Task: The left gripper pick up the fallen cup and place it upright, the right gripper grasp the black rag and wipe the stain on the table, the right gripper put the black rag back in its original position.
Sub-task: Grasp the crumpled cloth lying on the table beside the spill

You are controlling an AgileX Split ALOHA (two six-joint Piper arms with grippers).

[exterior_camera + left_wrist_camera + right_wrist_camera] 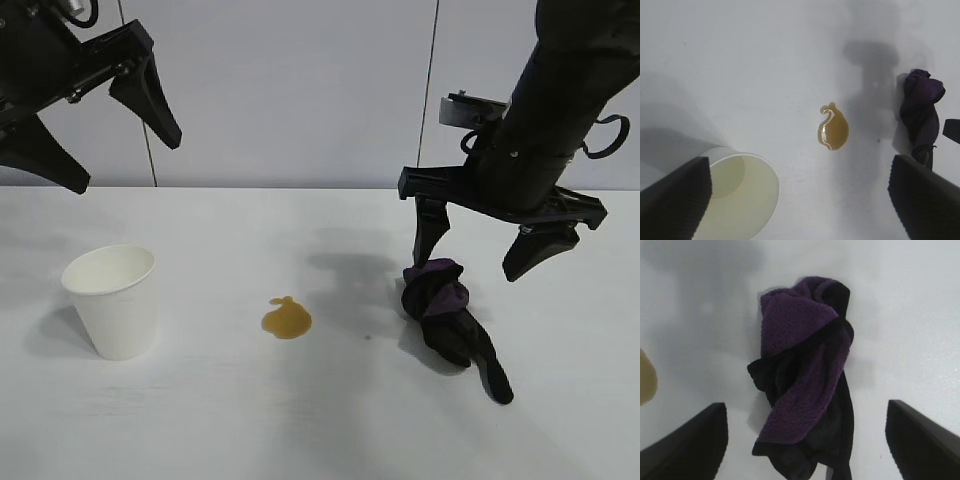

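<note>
Rear wall (290,90): pale grey-white panels, plain and matte, spanning the exterior view from 9 o'clock to 3 o'clock across the upper half. Two thin dark vertical seams divide the panels, one toward 11 o'clock (140,100), one toward 1 o'clock (430,90). The wall's lower edge meets a white work surface in a straight horizontal line just above centre. No floor or window is in view. Lighting is even and diffuse, coming from above; soft grey shadows fall on the surface, one patch near centre toward 3 o'clock (345,265), another at 8 o'clock (55,335). Shadow edges are blurred, without hard outlines.
</note>
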